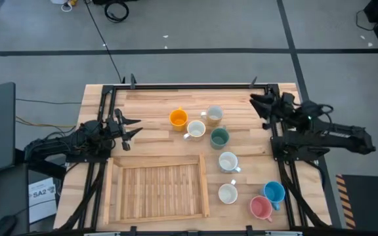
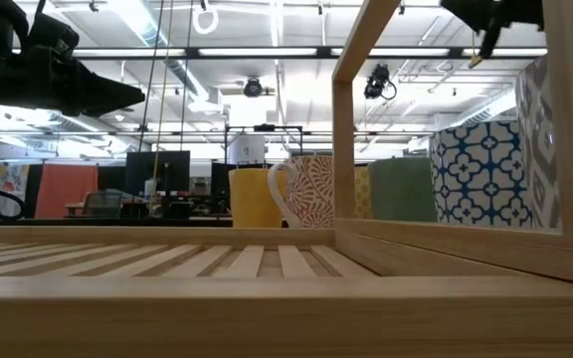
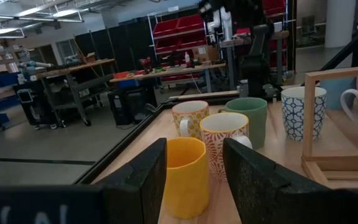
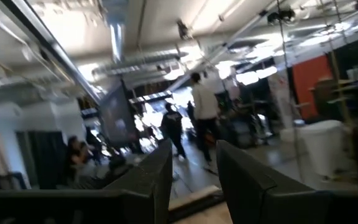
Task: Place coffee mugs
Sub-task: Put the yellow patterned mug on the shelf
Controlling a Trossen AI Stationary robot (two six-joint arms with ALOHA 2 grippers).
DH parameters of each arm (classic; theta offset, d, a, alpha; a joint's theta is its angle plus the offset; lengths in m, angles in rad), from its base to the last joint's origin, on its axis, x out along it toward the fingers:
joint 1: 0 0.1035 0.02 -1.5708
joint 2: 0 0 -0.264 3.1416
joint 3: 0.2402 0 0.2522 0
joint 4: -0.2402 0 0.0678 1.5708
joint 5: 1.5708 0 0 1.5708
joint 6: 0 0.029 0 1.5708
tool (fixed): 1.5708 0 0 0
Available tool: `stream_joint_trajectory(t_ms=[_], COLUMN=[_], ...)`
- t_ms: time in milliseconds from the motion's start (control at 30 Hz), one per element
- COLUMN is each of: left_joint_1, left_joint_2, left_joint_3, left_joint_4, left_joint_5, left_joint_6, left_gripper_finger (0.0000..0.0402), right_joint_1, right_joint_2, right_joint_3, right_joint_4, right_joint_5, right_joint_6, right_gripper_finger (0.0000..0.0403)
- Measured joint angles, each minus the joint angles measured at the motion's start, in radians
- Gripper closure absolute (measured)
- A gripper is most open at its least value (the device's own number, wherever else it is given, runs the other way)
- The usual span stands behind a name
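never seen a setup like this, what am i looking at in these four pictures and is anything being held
Two dark robot arms work at a wooden table. One picture looks straight down, one looks level across the tabletop, and one comes from each arm's wrist. The left gripper and the right gripper are both open and hold nothing. Eight mugs stand on the table, among them the orange mug, green mug, blue mug and pink mug. A slatted wooden tray beside them has nothing in it.
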Motion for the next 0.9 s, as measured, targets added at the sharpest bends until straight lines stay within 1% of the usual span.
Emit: stream_joint_trajectory(t_ms=[267,367,567,667,900], left_joint_1=[0.000,0.000,0.000,0.000,0.000], left_joint_2=[0.000,0.000,0.000,0.000,0.000], left_joint_3=[0.000,0.000,0.000,0.000,0.000], left_joint_4=[0.000,0.000,0.000,0.000,0.000], left_joint_5=[0.000,0.000,0.000,0.000,0.000], left_joint_6=[0.000,0.000,0.000,0.000,0.000], left_gripper_finger=[0.0237,0.0237,0.0237,0.0237,0.0237], right_joint_1=[0.000,-0.010,-0.054,-0.088,-0.177], right_joint_2=[0.292,0.375,0.515,0.574,0.714], right_joint_3=[0.285,0.369,0.527,0.593,0.712], right_joint_4=[-0.162,-0.203,-0.312,-0.356,-0.408], right_joint_5=[0.050,0.050,0.047,0.019,-0.113], right_joint_6=[-0.124,-0.155,-0.161,-0.161,-0.178], right_gripper_finger=[0.0271,0.0271,0.0271,0.0271,0.0271])
